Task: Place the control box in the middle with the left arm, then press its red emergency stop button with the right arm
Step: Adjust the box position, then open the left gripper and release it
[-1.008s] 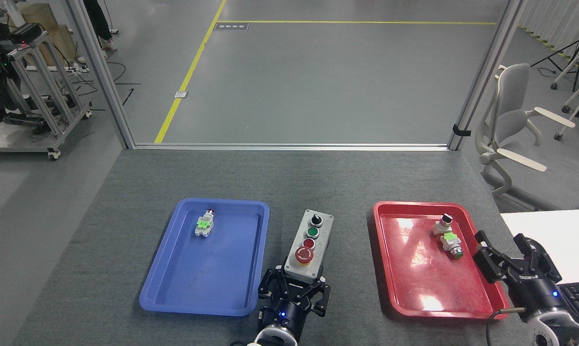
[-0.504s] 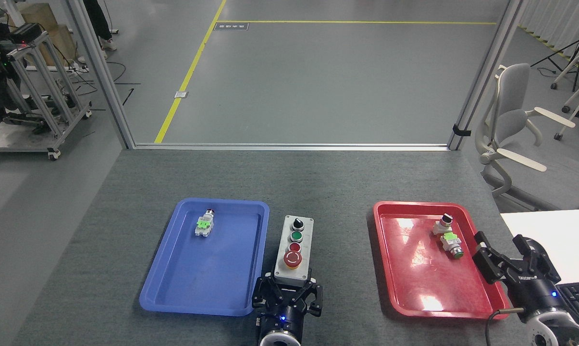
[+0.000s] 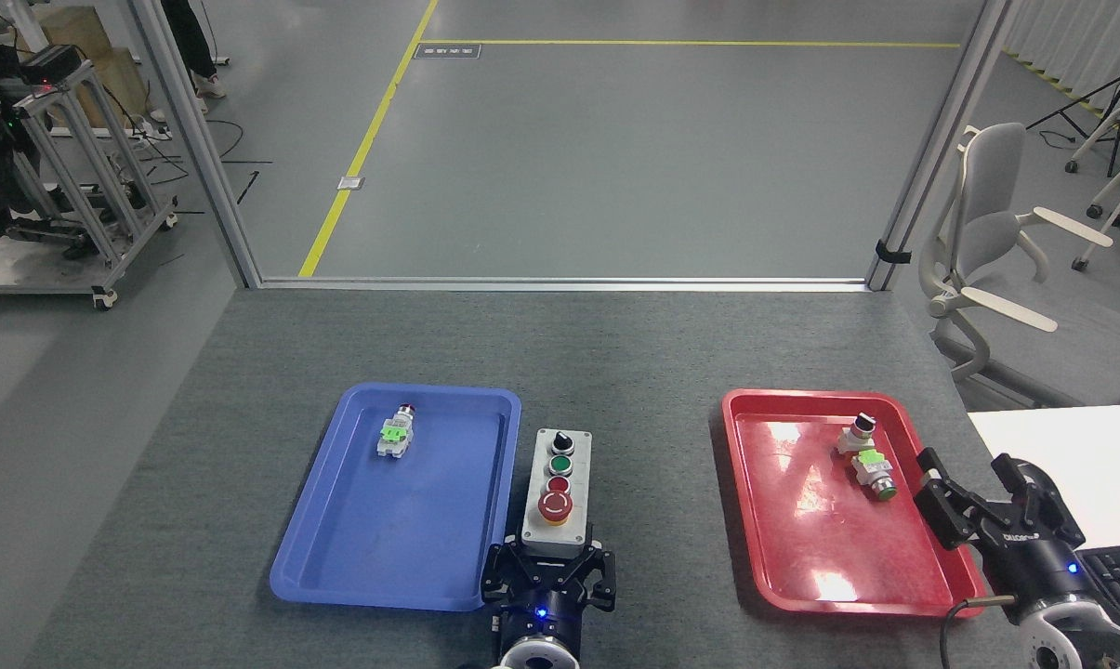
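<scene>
The control box (image 3: 557,490) is a light-grey elongated box lying on the dark-grey tabletop right beside the blue tray's right rim. Its row runs black knob, green button, small red button, then the red emergency stop button (image 3: 555,505) nearest me. My left gripper (image 3: 547,560) is shut on the box's near end, one finger on each side. The middle (image 3: 648,455), bare felt between the two trays, lies just right of the box. My right gripper (image 3: 976,485) hovers open and holding nothing over the red tray's right rim.
The blue tray (image 3: 429,391) holds a white-and-green switch part (image 3: 395,433). The red tray (image 3: 801,396) holds two switch parts (image 3: 866,451). A white desk with a keyboard (image 3: 1117,569) sits at the near right, and a chair (image 3: 992,232) stands beyond it.
My left gripper has carried the control box left and toward me, straightening it until it sits close against the blue tray's right rim. The right gripper has stayed in place.
</scene>
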Robot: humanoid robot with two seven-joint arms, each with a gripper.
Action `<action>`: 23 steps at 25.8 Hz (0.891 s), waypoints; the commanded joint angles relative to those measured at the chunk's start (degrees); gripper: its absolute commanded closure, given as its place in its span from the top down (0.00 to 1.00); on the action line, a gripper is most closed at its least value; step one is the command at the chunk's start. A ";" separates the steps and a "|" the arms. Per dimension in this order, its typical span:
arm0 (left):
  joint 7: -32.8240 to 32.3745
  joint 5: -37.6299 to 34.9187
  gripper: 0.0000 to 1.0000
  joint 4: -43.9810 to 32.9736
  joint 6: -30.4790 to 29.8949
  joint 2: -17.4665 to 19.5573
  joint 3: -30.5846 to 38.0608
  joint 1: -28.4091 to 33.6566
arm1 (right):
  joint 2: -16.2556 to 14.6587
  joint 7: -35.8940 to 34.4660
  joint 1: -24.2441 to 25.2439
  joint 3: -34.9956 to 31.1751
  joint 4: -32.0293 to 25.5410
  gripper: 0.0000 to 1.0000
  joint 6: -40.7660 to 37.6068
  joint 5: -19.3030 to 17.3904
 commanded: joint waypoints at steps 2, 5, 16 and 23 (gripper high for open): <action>0.00 0.90 0.17 0.24 -2.41 0.07 -0.01 -0.01 | -0.02 -0.30 0.01 -0.07 0.00 1.00 0.54 -0.06; -0.09 1.60 0.29 1.55 -2.76 0.07 -0.10 -0.01 | -0.02 -0.39 0.01 -0.07 0.09 1.00 0.54 0.02; 0.97 1.43 0.99 -0.29 -2.76 0.16 -1.24 1.40 | -0.11 -0.56 0.01 -0.07 0.00 1.00 0.80 0.02; 1.06 -4.73 0.99 -11.01 1.28 0.87 -0.80 8.78 | -0.55 -0.65 -0.26 -0.07 0.18 0.97 0.89 0.02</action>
